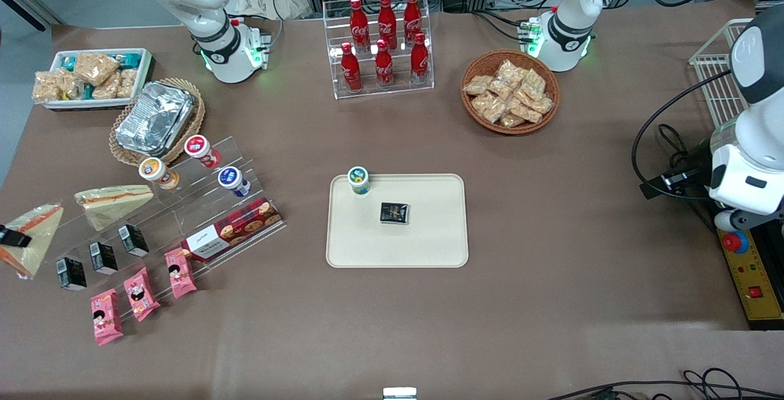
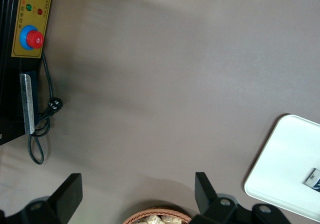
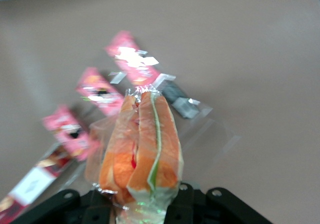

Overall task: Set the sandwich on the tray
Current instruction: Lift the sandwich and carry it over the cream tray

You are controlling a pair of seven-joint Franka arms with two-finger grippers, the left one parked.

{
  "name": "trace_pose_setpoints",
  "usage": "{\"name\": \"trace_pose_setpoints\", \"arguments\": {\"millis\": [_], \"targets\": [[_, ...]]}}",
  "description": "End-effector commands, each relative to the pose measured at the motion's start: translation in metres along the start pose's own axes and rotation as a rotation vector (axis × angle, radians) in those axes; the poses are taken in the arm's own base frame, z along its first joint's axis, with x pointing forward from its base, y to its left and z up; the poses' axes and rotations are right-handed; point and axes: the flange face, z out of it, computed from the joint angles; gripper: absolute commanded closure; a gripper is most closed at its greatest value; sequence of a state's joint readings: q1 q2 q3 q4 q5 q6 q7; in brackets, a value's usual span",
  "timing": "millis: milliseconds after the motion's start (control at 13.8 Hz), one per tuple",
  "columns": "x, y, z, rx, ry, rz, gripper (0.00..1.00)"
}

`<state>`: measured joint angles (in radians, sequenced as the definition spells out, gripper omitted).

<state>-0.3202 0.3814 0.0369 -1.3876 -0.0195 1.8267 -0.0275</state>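
Brown paper covers a long table crowded with snack displays. From the front, the tray lies flat near the middle, holding a small green-lidded cup and a dark packet. At the working arm's end of the table, the sandwich shows as a clear-wrapped wedge, with only a dark sliver of the gripper crossing it at the picture's edge. The arm itself is cut off there, so this view cannot show how the wedge is held.

A paler sandwich lies close beside it on a clear tiered stand.

The right wrist view fills that gap. The sandwich stands up between the black fingers of the gripper, which are closed on its wrapped base. Thick orange layers and a thin green line face the camera. Below it, blurred, are pink snack packs and a dark small box on the stand, so the wedge appears lifted above them. It is well apart from the tray.

The left wrist view shows one tray corner and bare table.
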Motion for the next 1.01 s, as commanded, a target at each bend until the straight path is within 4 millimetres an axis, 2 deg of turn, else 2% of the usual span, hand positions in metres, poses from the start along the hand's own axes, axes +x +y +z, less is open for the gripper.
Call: {"name": "trace_pose_setpoints", "arguments": {"millis": [0,145,290,362,435,580,797,942], "targets": [[-0.011,-0.094,-0.039,0.041,0.037,-0.151,0.63],[-0.028,-0.177,-0.057,0.082,0.068,-0.299,0.63],[-0.044,-0.251,-0.053,0.125,0.083,-0.446,0.63],[-0.048,-0.284,-0.043,0.145,0.109,-0.517,0.63],[-0.061,-0.325,-0.037,0.153,0.119,-0.61,0.63],[-0.089,-0.394,-0.02,0.173,0.122,-0.73,0.63],[-0.147,-0.495,0.017,0.134,0.123,-0.928,0.63],[-0.19,-0.552,0.046,0.074,0.138,-1.069,0.63]]}}
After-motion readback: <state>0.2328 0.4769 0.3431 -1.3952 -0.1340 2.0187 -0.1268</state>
